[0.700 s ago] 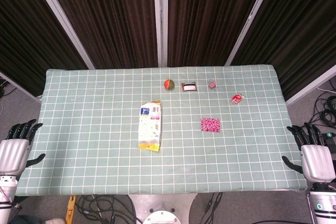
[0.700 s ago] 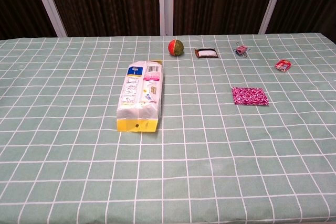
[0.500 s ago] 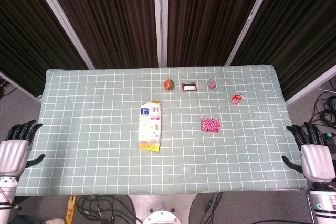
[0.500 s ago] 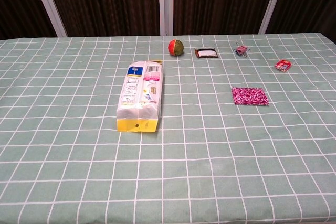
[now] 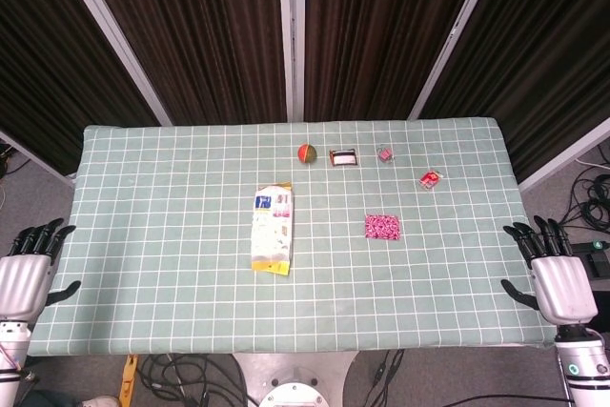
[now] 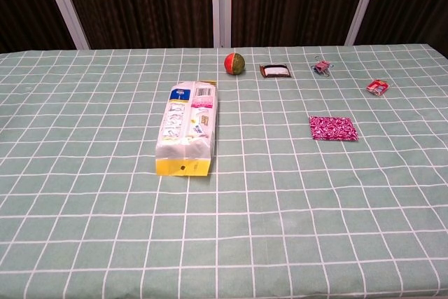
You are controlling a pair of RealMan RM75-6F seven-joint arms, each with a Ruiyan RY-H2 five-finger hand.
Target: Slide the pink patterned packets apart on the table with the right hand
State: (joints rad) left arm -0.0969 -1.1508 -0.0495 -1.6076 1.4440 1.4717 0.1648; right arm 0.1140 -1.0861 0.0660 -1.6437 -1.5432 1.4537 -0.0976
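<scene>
Dark pleated curtains with pale metal posts close off the far side of a table (image 5: 172, 331) covered in a soft green cloth ruled with a white grid. Nothing of the task looks done yet: the pink patterned packets (image 5: 382, 227) lie as one flat, square-cornered stack right of centre, and whether there are two or more I cannot tell. The right hand (image 5: 556, 283), metal-backed with dark fingers spread and holding nothing, hovers at the table's near right corner, well apart from the stack, so the reach and the sliding are all left to do. The left hand (image 5: 21, 274) is likewise splayed and empty off the near left edge. Left of centre lies a long crinkly plastic bag (image 5: 272, 227) with a yellow end; along the far side sit a round red-and-green ball (image 5: 306, 152), a small flat card (image 5: 343, 156), a metal clip (image 5: 384, 153) and a small red wrapper (image 5: 432, 179).
</scene>
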